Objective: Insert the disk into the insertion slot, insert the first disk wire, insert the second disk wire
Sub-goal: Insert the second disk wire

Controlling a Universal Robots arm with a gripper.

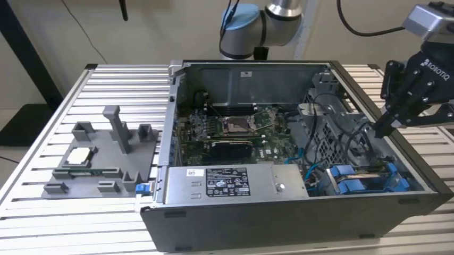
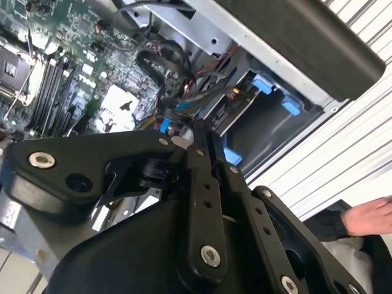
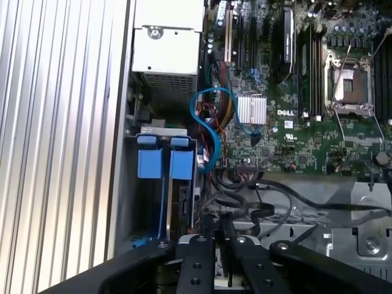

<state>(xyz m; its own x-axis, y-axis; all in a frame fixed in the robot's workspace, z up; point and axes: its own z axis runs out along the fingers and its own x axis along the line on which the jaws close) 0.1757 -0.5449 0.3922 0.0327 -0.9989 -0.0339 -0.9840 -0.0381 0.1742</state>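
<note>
On a slatted table an open computer case is set. The disk is judged seated in the insertion slot. Near it the gripper is held with jaws closed among cables; any wire's connector should be squared before pressing.

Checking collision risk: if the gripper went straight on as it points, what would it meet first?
Probably the black cables lying just ahead of the gripper; depth is unclear.
</note>
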